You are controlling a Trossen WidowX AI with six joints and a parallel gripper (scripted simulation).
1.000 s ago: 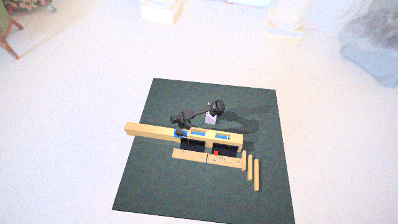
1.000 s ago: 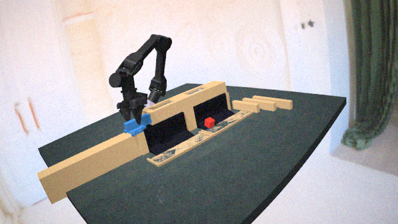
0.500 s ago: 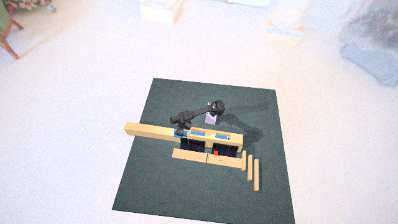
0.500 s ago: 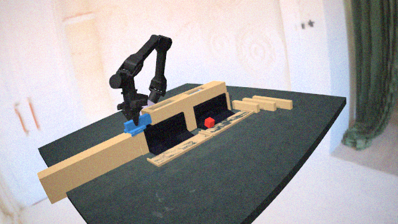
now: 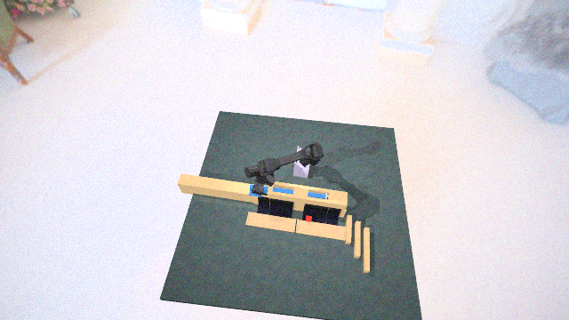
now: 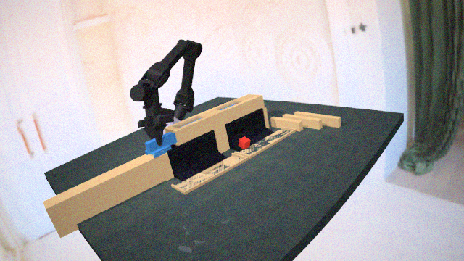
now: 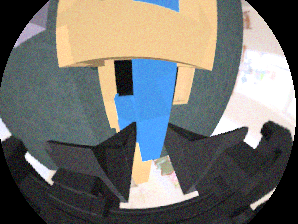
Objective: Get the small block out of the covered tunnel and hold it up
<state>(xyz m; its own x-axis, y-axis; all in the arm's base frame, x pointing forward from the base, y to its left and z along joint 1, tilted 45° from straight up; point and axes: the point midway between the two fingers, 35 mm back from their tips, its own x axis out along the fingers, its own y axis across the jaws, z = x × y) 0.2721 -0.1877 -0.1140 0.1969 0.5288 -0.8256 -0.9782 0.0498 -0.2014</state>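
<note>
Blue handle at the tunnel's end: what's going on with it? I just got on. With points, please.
The black end effector [image 5: 259, 190] [image 6: 159, 143] [image 7: 148, 124] is shut on the blue handle [image 6: 168, 140] [image 7: 152, 130] sticking out of one end of the tan covered tunnel [image 5: 300, 202] [image 6: 220, 134] [image 7: 135, 35]. The small red cube-shaped block [image 5: 308, 218] [image 6: 244, 143] lies low at the tunnel's side opening farther from the handle. It is not being held, so getting it out and up remains to be done.
</note>
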